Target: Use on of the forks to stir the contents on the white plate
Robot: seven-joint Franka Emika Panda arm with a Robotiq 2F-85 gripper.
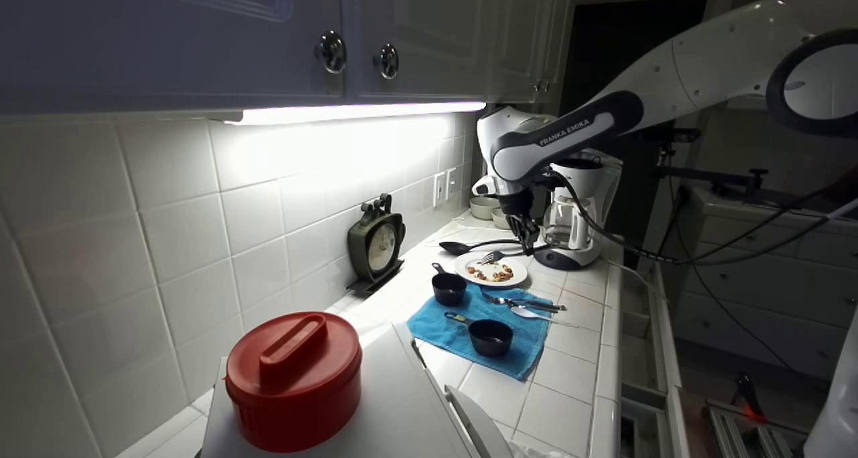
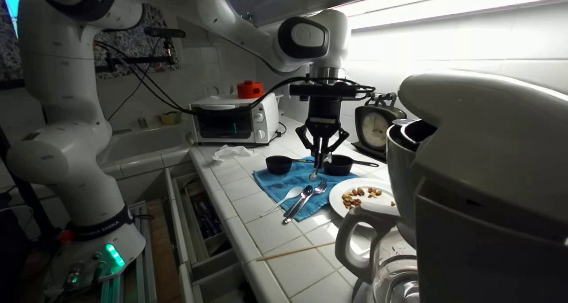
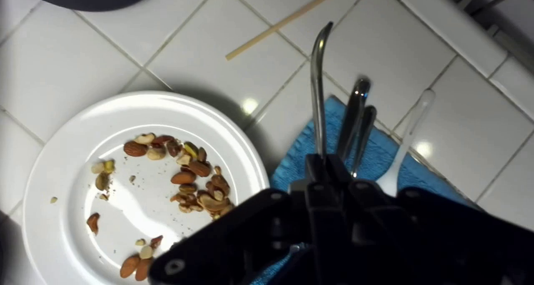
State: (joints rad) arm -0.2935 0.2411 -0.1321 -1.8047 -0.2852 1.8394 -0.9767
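The white plate (image 1: 464, 269) (image 2: 339, 195) (image 3: 137, 109) lies on the tiled counter, at the left in the wrist view. The contents are mixed nuts (image 1: 503, 275) (image 2: 355, 197) (image 3: 200, 172), clumped toward the plate's near side with several scattered. My gripper (image 1: 529, 245) (image 2: 317, 164) (image 3: 323, 164) is shut on a metal fork (image 1: 491, 257) (image 2: 313, 176) (image 3: 318, 93), held in the air above the towel, beside the plate. Its handle end sticks out past the fingertips; the gripper hides its tines in the wrist view. Another fork (image 1: 496, 300) (image 2: 320, 187) lies on the towel.
The blue towel (image 1: 429, 324) (image 2: 270, 183) (image 3: 375, 151) bears two dark cups (image 1: 491, 337) (image 2: 279, 164), a metal spoon (image 2: 306, 192) and a white spoon (image 2: 293, 192) (image 3: 390, 178). Coffee maker (image 1: 580, 203) (image 2: 488, 183), scale (image 1: 379, 247) and wooden stick (image 2: 293, 252) (image 3: 283, 22) stand or lie around.
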